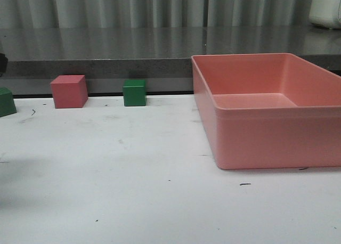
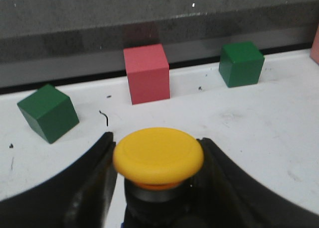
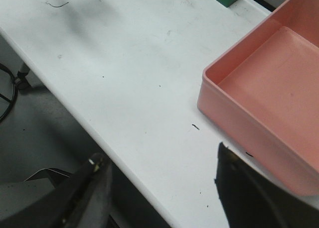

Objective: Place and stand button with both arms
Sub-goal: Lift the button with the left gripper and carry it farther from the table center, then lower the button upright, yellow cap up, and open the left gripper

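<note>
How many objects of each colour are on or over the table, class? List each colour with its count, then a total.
Green cubes: 2
Pink cube: 1
Pink bin: 1
Yellow-capped button: 1, between the left gripper fingers
Total: 5

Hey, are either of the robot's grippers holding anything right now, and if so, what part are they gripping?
The left gripper holds the yellow-capped button, its fingers closed on the dark body just below the cap. The right gripper is open and empty.
</note>
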`<action>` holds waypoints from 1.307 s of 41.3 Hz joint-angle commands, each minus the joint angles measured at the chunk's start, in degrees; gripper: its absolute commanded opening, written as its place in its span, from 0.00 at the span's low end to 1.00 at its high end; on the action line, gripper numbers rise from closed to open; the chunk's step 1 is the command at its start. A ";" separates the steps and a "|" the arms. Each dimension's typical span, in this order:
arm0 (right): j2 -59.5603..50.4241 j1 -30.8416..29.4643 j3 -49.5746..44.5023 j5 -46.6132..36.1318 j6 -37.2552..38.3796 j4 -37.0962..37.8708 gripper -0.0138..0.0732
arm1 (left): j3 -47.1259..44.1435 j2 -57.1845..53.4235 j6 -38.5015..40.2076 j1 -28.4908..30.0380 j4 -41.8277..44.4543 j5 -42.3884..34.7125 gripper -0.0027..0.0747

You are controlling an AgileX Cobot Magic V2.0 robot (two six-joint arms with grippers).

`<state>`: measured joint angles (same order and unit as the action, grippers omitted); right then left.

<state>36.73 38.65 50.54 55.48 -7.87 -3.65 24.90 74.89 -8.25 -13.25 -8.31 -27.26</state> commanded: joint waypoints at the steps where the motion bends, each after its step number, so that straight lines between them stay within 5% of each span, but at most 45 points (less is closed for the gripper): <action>1: 0.00 -0.26 1.42 -3.21 -0.57 -0.51 0.71 | -0.61 -1.78 1.89 -0.59 0.28 -12.17 0.26; 27: 0.00 -0.26 1.42 -3.21 -0.57 -0.51 0.71 | -2.19 19.62 13.16 -0.59 7.66 -44.80 0.26; 54: 0.00 -0.26 1.42 -3.21 -0.57 -0.51 0.71 | 3.51 34.83 14.05 -0.59 9.85 -49.31 0.26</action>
<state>36.73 38.65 50.54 55.48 -7.87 -3.65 27.41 111.12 5.04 -13.47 1.30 -64.77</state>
